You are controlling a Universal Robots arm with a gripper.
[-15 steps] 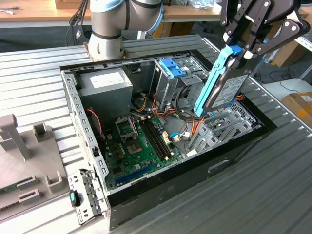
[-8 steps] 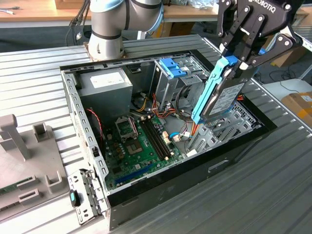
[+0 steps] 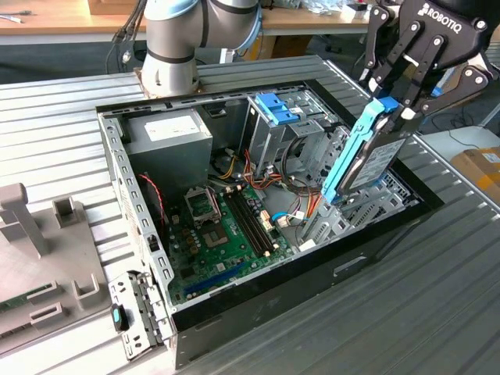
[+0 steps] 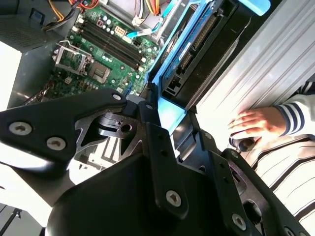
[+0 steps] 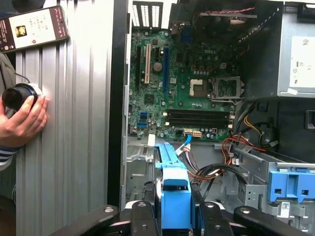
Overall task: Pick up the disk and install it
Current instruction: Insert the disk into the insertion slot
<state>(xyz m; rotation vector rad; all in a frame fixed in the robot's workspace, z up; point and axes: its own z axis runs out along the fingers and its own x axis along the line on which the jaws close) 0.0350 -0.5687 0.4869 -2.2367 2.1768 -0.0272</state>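
The disk [image 3: 373, 160] is a dark flat drive with blue rails along its edges. It hangs on edge, tilted, over the exterior view's right end of the open computer case [image 3: 141, 226]. My gripper [image 3: 391, 103] is shut on its upper end, fingers on either side of the blue rail. The disk's lower end reaches down among the metal bay parts [image 3: 367, 207] inside the case. In both wrist views the disk [image 4: 197, 44] [image 5: 174, 187] runs out from between my black fingers [image 5: 140, 216] toward the case's inside.
A green motherboard [image 3: 223, 234] lies on the case floor, with a grey power-supply box [image 3: 168, 133] behind it. A metal cage with a blue latch [image 3: 275, 108] stands by loose cables. A person's hand [image 5: 22, 115] and a phone [image 5: 32, 27] rest on the ribbed table beside the case.
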